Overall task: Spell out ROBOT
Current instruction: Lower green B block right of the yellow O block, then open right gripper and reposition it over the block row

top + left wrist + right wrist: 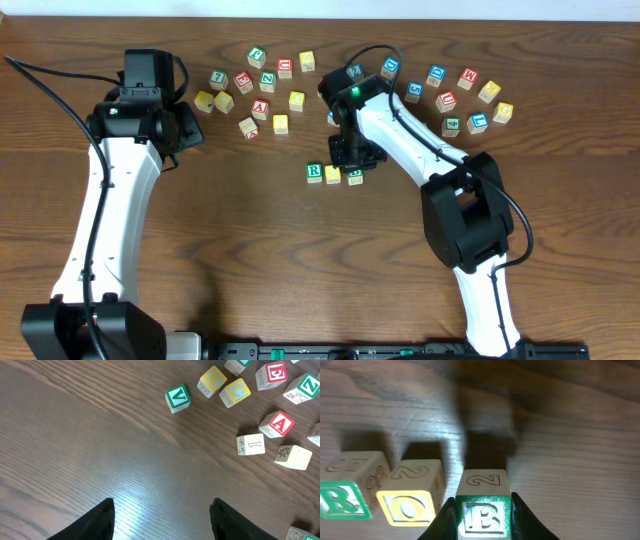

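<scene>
Beside the O block (407, 507), the right claw (483, 515) grips the B block (482, 487), its lower edge cropped. The left claw (162, 520) gapes wide, fingers cropped.

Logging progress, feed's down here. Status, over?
Right gripper shut on B block. B block in line right of O block, R block first. Left gripper open, empty. Nothing blocking the row.

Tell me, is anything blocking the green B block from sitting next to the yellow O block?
Nothing visible. The green wooden B block, in the right gripper's fingers, sits beside the yellow wooden O block.
</scene>
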Robot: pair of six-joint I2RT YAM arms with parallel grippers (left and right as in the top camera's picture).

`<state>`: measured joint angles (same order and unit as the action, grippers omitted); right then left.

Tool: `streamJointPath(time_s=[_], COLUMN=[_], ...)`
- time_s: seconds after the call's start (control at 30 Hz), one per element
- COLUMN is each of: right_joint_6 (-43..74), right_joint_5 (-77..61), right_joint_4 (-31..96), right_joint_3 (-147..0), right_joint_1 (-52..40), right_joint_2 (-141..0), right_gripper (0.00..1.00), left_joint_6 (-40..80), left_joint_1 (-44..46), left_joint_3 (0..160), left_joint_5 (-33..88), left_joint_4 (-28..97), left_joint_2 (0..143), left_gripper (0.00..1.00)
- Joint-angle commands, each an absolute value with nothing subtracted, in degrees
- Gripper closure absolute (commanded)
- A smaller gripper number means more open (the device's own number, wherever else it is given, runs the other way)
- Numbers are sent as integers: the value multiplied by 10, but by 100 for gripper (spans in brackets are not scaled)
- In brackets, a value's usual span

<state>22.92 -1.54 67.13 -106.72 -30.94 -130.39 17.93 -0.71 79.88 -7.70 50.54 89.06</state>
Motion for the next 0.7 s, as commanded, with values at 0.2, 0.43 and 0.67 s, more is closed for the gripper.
streamJointPath(time_s=[0.2, 0.43, 0.67], right_joint_6=[253, 263, 279], right_joint_5=[-37, -82, -88], right_joint_4=[630, 630, 641], right_joint_3=[-1051, -1051, -1051], right_joint_1=[-321, -327, -329], right_joint_2=[-1302, -1302, -1302], right_gripper=[79, 80, 79], left_joint_6=[172, 172, 172], left_joint_1=[-10, -10, -10], left_joint_3=[808, 808, 808], left_joint_5=[-87, -86, -86], left_joint_4=[505, 505, 505], left_joint_2=[897, 897, 897], left_gripper=[40, 40, 40])
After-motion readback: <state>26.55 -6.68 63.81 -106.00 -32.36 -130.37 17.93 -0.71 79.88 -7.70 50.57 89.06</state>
